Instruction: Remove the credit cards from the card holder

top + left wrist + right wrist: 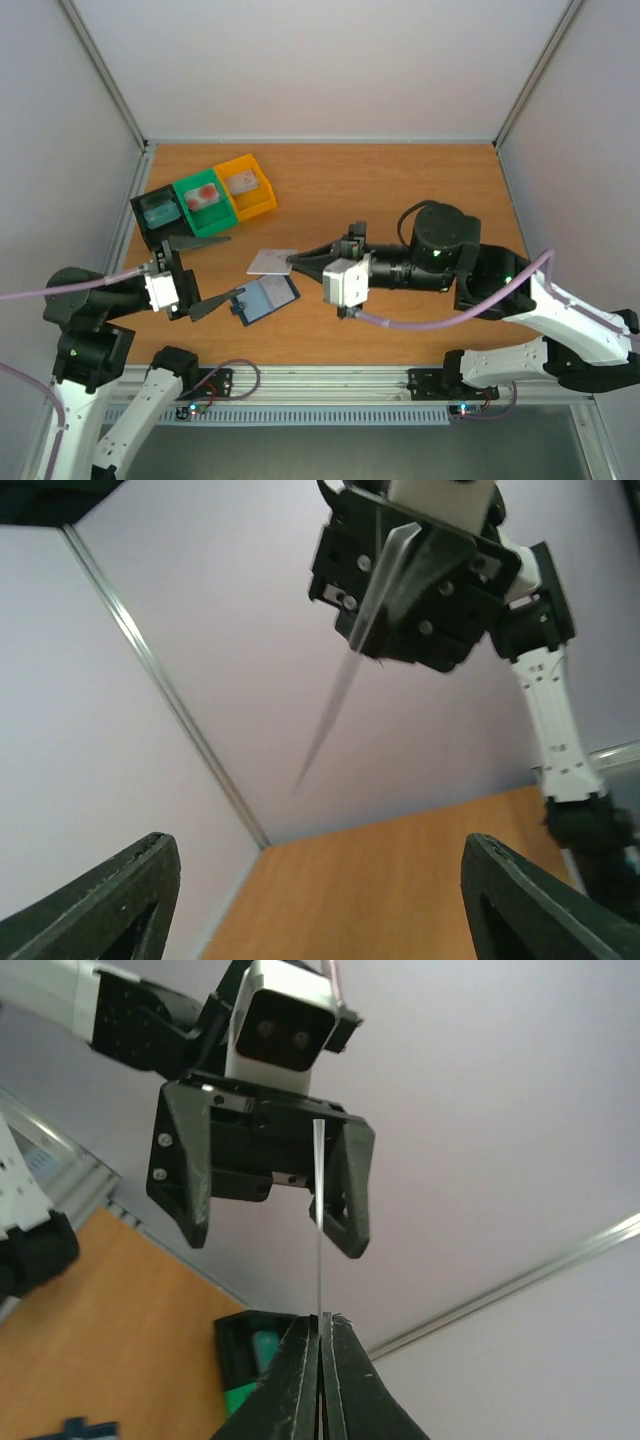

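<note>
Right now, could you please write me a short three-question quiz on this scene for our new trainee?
1. True or false: the right tool is shut on a pale card.
2. How is the card holder placed: A folded shut, B open on the table, C held in the air?
3. Fill in: the left tool's jaws stand ____.
Key: 1 true; 2 B; 3 open.
</note>
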